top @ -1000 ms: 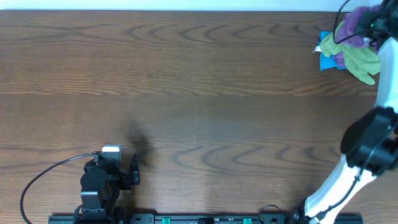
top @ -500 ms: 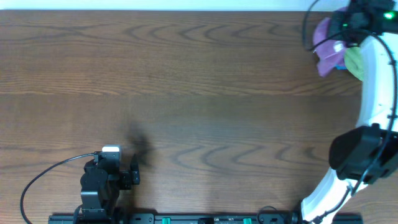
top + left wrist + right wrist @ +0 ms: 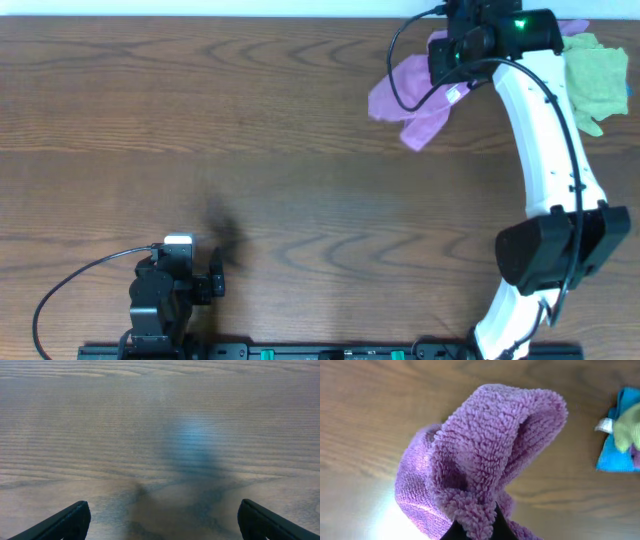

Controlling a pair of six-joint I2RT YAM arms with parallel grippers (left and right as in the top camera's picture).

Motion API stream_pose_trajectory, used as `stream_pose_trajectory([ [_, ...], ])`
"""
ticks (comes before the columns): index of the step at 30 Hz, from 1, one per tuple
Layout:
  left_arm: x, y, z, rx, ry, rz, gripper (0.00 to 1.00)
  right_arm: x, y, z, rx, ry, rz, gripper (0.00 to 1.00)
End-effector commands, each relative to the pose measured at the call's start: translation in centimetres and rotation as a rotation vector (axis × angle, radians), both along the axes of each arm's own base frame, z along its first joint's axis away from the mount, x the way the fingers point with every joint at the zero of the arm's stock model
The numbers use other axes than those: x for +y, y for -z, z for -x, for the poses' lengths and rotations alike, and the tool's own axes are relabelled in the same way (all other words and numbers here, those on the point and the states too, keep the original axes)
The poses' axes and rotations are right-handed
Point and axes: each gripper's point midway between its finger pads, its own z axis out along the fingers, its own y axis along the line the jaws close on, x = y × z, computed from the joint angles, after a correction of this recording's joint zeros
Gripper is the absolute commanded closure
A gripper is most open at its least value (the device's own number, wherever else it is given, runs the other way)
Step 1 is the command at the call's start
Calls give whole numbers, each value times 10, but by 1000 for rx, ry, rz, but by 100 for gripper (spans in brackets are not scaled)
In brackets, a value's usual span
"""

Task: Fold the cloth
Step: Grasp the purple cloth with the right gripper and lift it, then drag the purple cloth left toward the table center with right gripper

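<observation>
Stage: early — no fold made | right gripper (image 3: pixel 476 529) clamped on a bunched edge of the cloth (image 3: pixel 402 98), crumpled over the far table (image 3: pixel 200 100) (near yellow-green cloth (image 3: pixel 592 78)) | left gripper (image 3: pixel 162 521) wide apart, empty | remaining: lay flat, fold

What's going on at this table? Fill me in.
The right arm's fingers are shut on the lilac fuzzy terry cloth, holding it bunched up over the brown wooden table near its far edge. It is apart from the yellow-green cloth and the bright blue cloth at the far right. The left arm's fingers, at the near left, are open and empty. No fold is made yet.
</observation>
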Motion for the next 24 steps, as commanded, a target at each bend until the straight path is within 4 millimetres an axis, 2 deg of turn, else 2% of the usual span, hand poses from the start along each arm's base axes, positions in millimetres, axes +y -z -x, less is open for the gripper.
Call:
stream_pose_trajectory([
  [1, 1, 9, 4, 33, -1, -12, 5, -11, -27, 17, -22, -4, -11, 99],
  [3, 1, 9, 4, 33, 0, -12, 5, -20, -24, 29, 20, 6, -11, 98],
  [9, 1, 9, 4, 33, -1, -12, 5, -25, -13, 61, 49, -11, -41, 98],
  [17, 1, 9, 4, 33, 0, -12, 5, -29, 25, 136, 35, -12, -43, 99],
  [21, 1, 9, 4, 33, -1, -12, 5, -19, 41, 162, 22, -39, -104, 99],
  [24, 1, 9, 4, 33, -1, -12, 5, -4, 45, 175, 34, -70, -151, 99],
])
